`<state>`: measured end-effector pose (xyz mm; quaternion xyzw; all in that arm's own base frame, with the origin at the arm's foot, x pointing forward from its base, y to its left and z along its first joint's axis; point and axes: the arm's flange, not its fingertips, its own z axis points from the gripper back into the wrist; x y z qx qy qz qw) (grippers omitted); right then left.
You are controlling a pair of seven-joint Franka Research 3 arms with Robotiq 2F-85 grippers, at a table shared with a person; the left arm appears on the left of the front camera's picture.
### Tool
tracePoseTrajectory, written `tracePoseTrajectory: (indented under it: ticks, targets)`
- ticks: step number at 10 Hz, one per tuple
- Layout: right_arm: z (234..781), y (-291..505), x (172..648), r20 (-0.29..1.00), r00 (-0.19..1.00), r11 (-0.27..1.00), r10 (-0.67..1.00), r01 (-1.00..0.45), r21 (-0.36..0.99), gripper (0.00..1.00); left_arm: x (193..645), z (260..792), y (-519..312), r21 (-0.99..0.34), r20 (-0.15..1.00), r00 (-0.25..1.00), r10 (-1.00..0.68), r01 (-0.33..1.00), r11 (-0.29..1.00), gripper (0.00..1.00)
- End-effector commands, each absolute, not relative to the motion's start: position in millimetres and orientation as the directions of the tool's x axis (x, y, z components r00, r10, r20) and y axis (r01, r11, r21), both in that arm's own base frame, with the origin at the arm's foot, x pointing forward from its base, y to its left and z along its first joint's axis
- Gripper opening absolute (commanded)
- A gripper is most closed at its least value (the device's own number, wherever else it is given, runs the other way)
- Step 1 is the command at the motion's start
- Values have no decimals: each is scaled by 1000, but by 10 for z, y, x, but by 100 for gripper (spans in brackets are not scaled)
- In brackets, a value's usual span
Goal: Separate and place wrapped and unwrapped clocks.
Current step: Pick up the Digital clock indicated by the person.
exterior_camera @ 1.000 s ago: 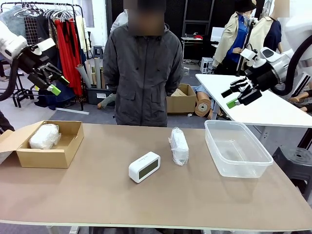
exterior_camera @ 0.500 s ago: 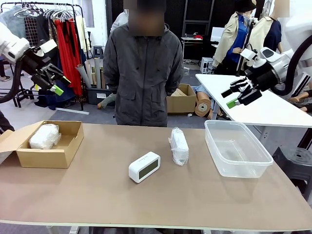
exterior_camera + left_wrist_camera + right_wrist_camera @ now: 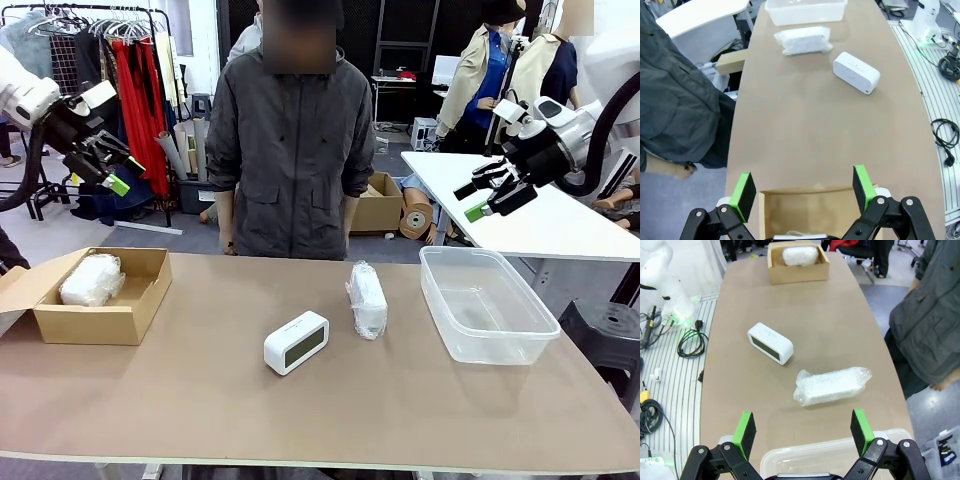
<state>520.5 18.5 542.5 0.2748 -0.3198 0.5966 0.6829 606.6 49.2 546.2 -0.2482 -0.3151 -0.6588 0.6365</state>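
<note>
A bare white clock (image 3: 296, 342) with a dark screen lies at the table's middle, also seen as the white clock (image 3: 856, 73) and the white clock (image 3: 770, 343). Beside it to the right lies a wrapped clock (image 3: 367, 298) in crinkly plastic, the wrapped clock (image 3: 804, 40), the wrapped clock (image 3: 832, 385). Another wrapped clock (image 3: 91, 279) sits inside the cardboard box (image 3: 100, 322), the same bundle (image 3: 800, 255) seen far off. My left gripper (image 3: 108, 165) hangs open high above the box; its fingers (image 3: 743, 195) frame the box's edge. My right gripper (image 3: 484, 192) hangs open above the clear tub (image 3: 486, 343).
A person in a dark jacket (image 3: 293, 150) stands at the far side, arms down. The tub (image 3: 840, 460) lies under my right gripper. The cardboard box (image 3: 815, 212) lies under my left gripper. A white table (image 3: 520, 210) stands behind at right.
My left gripper has barely moved. The person has shifted a little, hands now showing at the sides. The clocks have not moved.
</note>
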Motion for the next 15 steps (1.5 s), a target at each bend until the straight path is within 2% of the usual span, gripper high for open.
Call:
tracePoseTrajectory:
  ticks: [1, 15]
  targets:
    - [5433, 187, 5195, 764, 82, 138, 640, -990, -10, 100, 6043, 5469, 500, 91, 731, -61, -680, 996, 8, 100]
    - [5433, 187, 5195, 764, 82, 138, 640, -990, -10, 100, 6043, 5469, 500, 91, 731, -61, -680, 996, 8, 100]
